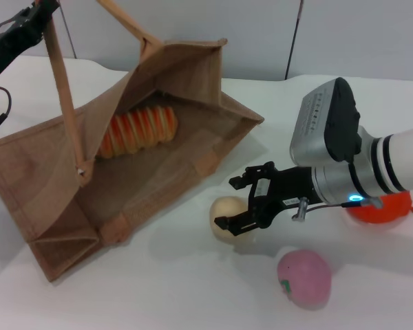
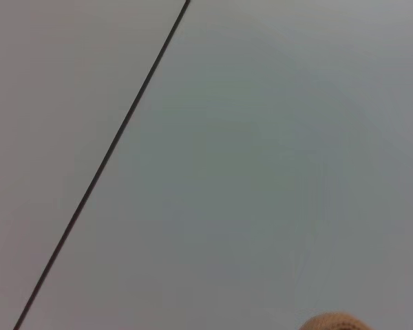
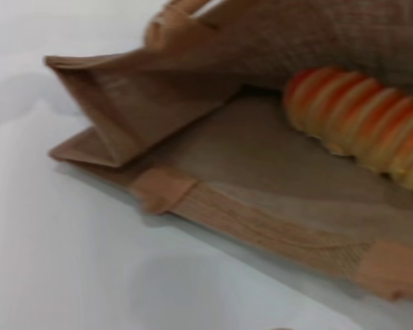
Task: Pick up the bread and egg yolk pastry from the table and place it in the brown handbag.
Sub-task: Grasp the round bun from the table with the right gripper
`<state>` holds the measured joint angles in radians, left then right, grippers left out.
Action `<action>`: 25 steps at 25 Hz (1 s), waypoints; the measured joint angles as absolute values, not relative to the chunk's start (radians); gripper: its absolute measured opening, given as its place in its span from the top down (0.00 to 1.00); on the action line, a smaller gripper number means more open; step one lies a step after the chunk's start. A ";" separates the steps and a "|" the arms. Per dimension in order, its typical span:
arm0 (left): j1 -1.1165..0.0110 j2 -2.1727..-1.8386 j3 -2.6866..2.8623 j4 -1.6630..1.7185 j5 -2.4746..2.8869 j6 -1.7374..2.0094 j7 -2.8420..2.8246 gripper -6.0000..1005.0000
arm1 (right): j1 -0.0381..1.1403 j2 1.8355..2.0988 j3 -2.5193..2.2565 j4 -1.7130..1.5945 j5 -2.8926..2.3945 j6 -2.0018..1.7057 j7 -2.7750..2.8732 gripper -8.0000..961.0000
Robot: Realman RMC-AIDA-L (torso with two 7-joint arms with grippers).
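Cream egg yolk pastry (image 1: pixel 228 217) half-hidden behind open right gripper (image 1: pixel 244 204).

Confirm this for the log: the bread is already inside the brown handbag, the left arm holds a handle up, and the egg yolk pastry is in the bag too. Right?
Not quite. The egg yolk pastry is not in the bag; the head view shows it on the table, with the right gripper open above it. The bread does lie inside the brown handbag, and the left arm holds a handle up.
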<state>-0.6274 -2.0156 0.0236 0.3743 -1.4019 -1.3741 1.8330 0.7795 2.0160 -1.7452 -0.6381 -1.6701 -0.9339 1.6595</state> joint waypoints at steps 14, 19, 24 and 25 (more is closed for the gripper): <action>-0.627 -2.016 0.027 0.374 -1.400 -1.372 1.832 0.83 | 0.847 2.010 -1.739 -0.533 -1.670 -0.982 1.666 0.11; -0.627 -2.016 0.030 0.374 -1.400 -1.371 1.832 0.83 | 0.847 2.002 -1.736 -0.535 -1.671 -1.008 1.666 0.26; -0.627 -2.016 0.031 0.374 -1.400 -1.371 1.831 0.83 | 0.848 2.000 -1.736 -0.535 -1.671 -1.018 1.667 0.35; -0.627 -2.016 0.031 0.374 -1.400 -1.371 1.831 0.83 | 0.848 1.999 -1.736 -0.535 -1.671 -1.019 1.667 0.36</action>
